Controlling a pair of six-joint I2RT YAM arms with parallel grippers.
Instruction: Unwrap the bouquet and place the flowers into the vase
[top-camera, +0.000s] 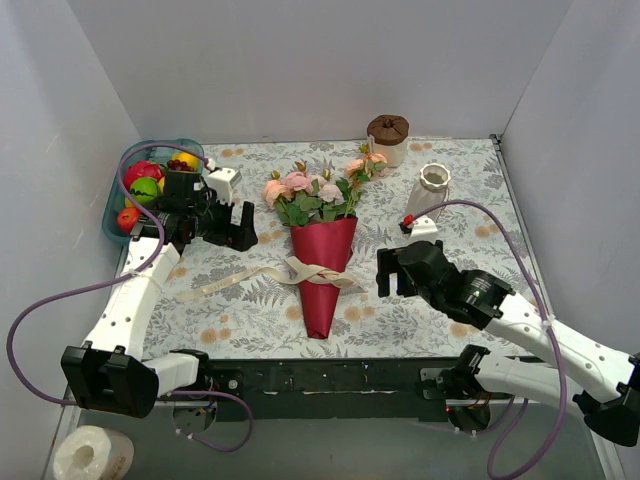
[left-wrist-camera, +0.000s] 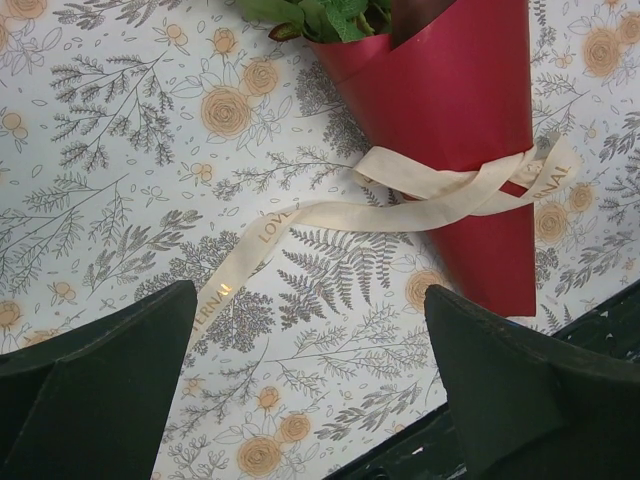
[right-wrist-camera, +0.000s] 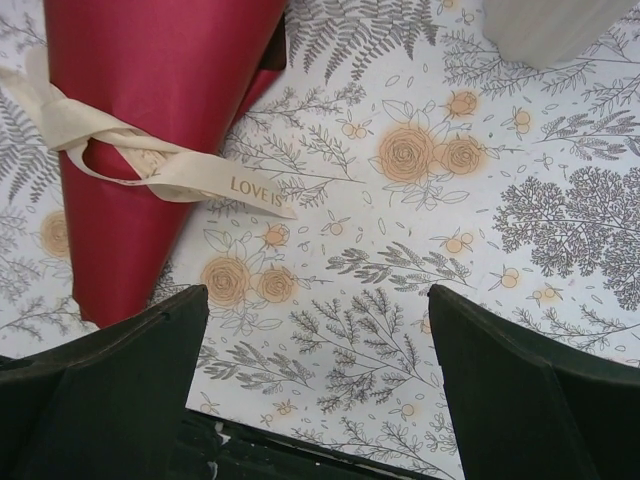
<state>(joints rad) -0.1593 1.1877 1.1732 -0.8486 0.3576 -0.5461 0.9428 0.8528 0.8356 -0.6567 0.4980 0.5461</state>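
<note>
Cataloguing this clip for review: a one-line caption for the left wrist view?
Open left gripper over floral tablecloth, facing the tied maroon bouquet, beige ribbon trailing toward it.

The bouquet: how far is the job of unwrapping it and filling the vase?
Nothing looks done: the ribbon is tied around the wrapped bouquet. Nothing is in hand; the left fingers and right fingers are open, beside it. Untying, unwrapping and filling the vase remain.

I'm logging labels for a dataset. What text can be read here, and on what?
"LOVE IS": gold print on the ribbon, right wrist view.
"LOVE" and "TERNAL": same ribbon's long tail, left wrist view; the letters between are too blurred to read.
No other text shows.
</note>
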